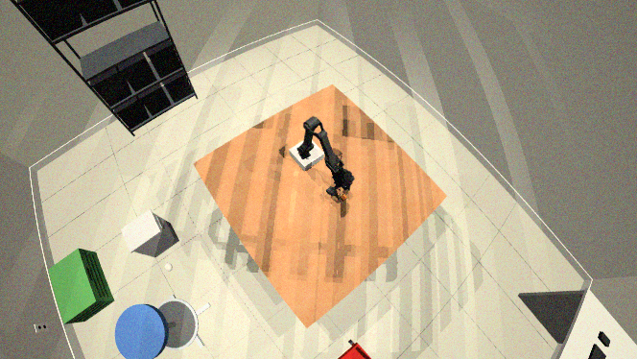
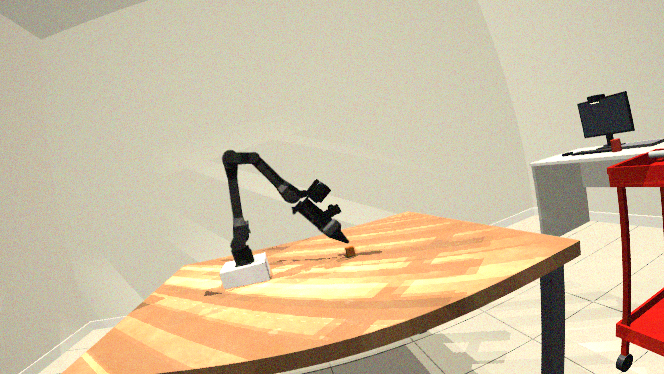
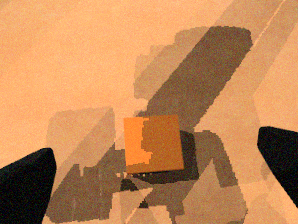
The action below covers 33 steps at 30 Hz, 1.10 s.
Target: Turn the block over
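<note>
A small orange block (image 1: pixel 342 197) (image 2: pixel 350 251) (image 3: pixel 160 144) rests flat on the wooden table (image 1: pixel 288 230) (image 2: pixel 280 320) (image 3: pixel 60 60). Its upper face in the wrist view is plain orange, part brightly lit and part shaded, with no mark visible. The marked side cannot be made out in any view. My gripper (image 2: pixel 347 242) is open and empty, tilted down just above the block. In the wrist view its two dark fingertips stand wide apart, one on each side of the block, with a gap on both sides.
The arm's white base (image 1: pixel 307 157) (image 2: pixel 245 274) stands on the table behind the block. Shadows of the arm fall around the block. Off the table are a red cart (image 2: pixel 635 175), a blue round stool (image 1: pixel 140 331), a green box (image 1: pixel 74 285) and a black shelf rack.
</note>
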Each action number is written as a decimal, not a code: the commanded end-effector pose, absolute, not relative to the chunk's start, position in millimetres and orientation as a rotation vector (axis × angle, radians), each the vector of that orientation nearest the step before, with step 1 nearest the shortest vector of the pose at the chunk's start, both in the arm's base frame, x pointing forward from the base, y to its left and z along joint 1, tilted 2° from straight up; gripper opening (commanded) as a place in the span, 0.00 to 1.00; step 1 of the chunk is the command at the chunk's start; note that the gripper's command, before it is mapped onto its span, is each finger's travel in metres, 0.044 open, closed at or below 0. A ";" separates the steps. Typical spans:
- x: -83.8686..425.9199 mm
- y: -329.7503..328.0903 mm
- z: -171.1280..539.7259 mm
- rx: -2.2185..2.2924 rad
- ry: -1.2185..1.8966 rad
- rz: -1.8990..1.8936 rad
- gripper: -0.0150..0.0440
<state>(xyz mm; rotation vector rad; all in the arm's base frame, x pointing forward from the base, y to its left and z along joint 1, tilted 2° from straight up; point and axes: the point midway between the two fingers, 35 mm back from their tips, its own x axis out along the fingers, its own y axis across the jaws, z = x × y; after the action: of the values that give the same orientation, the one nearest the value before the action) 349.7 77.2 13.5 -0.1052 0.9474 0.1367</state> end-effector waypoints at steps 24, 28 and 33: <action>376.6 81.2 61.1 -0.132 1.547 0.112 1.00; 377.0 81.1 62.3 -0.133 1.568 0.111 1.00; 377.0 81.1 62.3 -0.133 1.568 0.111 1.00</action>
<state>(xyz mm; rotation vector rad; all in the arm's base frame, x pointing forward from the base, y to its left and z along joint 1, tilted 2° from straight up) 376.4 80.6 59.1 -0.1351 1.5394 0.1083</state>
